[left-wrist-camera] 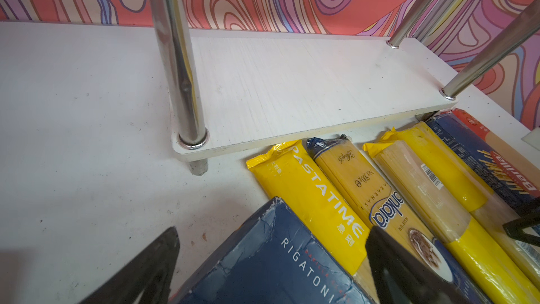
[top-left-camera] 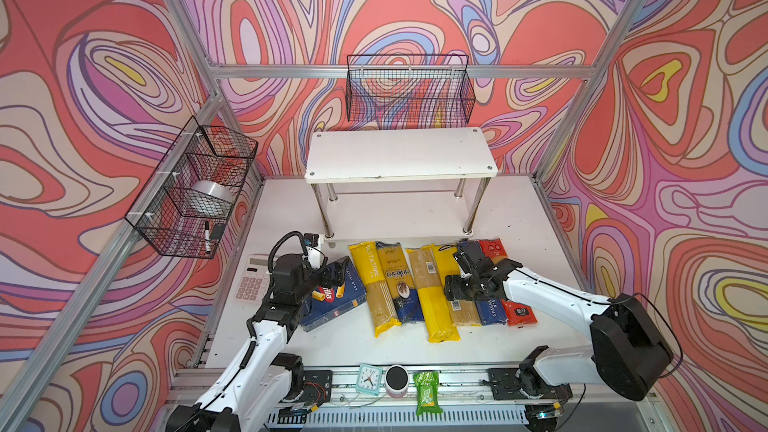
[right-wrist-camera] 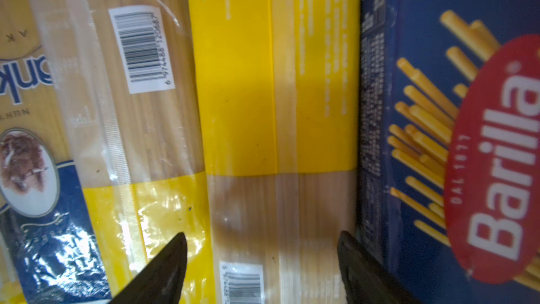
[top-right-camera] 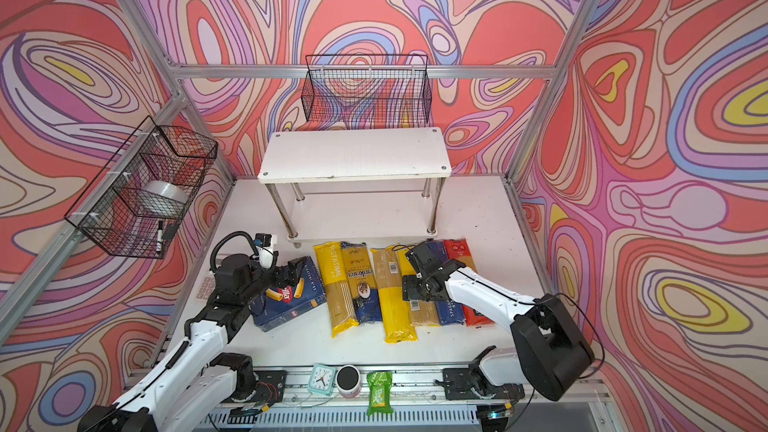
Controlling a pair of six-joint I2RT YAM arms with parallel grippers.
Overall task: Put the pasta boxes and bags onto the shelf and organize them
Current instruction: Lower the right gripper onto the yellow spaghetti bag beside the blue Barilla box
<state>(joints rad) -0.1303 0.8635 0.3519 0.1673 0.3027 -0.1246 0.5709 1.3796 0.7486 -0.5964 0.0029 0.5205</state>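
The white shelf (top-left-camera: 399, 153) stands at the back with both boards bare; its lower board (left-wrist-camera: 292, 83) shows in the left wrist view. In front lie the rigatoni box (top-left-camera: 332, 305), a yellow Pastatime bag (top-left-camera: 372, 284), a blue-and-gold bag (top-left-camera: 399, 280), two yellow-and-clear bags (top-left-camera: 428, 284) (right-wrist-camera: 280, 97), the spaghetti box (top-left-camera: 490, 311) and a red bag (top-left-camera: 519, 313). My left gripper (left-wrist-camera: 271, 270) is open, its fingers in the air above the rigatoni box. My right gripper (right-wrist-camera: 263, 250) hangs open over a yellow-and-clear bag, next to the spaghetti box (right-wrist-camera: 438, 141).
A calculator (top-left-camera: 253, 280) lies left of the left arm. Black wire baskets hang on the left wall (top-left-camera: 195, 184) and the back wall (top-left-camera: 409, 89). A small clock (top-left-camera: 370, 379), a round canister (top-left-camera: 397, 380) and a green packet (top-left-camera: 427, 392) sit on the front rail.
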